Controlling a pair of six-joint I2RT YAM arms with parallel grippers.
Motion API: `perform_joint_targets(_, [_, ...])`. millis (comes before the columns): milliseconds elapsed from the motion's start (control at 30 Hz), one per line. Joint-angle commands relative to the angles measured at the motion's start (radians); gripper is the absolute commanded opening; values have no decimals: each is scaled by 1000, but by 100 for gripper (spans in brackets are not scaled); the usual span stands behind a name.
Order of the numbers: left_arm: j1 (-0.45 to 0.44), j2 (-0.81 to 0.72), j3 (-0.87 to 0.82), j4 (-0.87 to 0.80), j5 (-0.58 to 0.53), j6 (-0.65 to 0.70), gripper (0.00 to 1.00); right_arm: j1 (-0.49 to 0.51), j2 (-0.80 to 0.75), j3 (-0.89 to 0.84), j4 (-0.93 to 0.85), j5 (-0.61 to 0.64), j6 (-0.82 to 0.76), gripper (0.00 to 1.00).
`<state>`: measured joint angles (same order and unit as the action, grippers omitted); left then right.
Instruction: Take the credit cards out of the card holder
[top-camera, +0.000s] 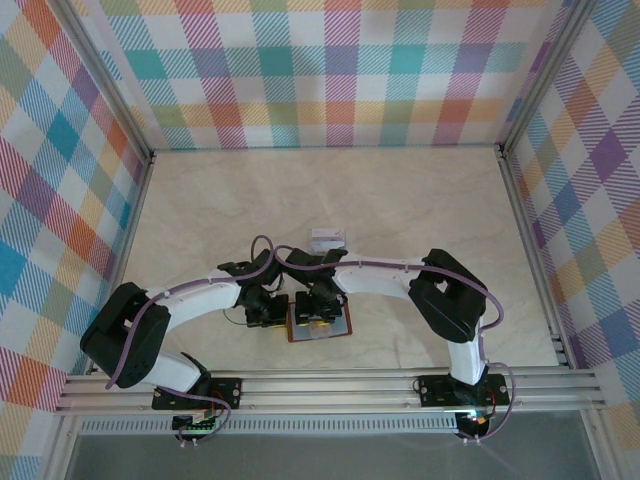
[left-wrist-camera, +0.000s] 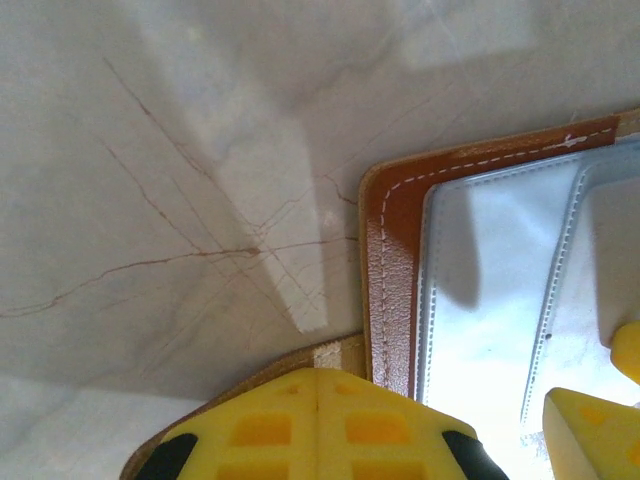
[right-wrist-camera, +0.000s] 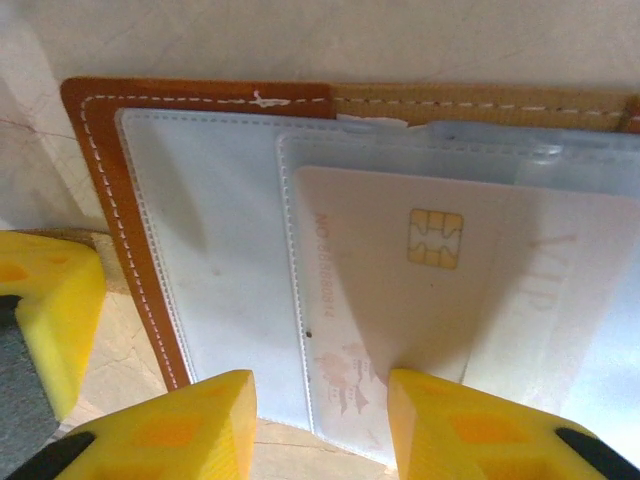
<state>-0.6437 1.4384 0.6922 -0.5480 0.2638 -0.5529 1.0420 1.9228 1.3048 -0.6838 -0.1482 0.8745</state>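
Right gripper (right-wrist-camera: 320, 425): jaws hovering apart over pale card (right-wrist-camera: 400, 300); left gripper (left-wrist-camera: 318, 405), jaws together, pressing card holder (left-wrist-camera: 395, 230). Pinching card's exposed edge squarely is advisable.

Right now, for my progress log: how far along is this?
Done: card holder open; one pale card lies on the table beyond it. In hand: open right gripper poised at the chip card's edge; shut left gripper at the holder's edge. Left: sliding that card out.

White links (top-camera: 200, 292), black joints (top-camera: 125, 335), purple cables (top-camera: 262, 245); yellow finger pads (right-wrist-camera: 160, 430), possibly grid-recessed.
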Motion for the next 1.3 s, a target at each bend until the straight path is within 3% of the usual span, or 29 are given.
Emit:
perform_joint_targets(0, [-15,-12,31,-43,-17,2,0,3,-40,-4,60,-9,-11,41])
perform_joint_targets(300, [-16,-20,24,-40,-14,-5,0,-15,-25,-58,103,-28,-5,42])
perform_joint_targets(733, [-16,-32,16,-38,-12,-11,0,-16,-4,-106,360,-215,40,41])
perform_joint_targets(1267, [-29,-87,40,-28,18,-57,0,-77,-194,-228,356,-191,11,40])
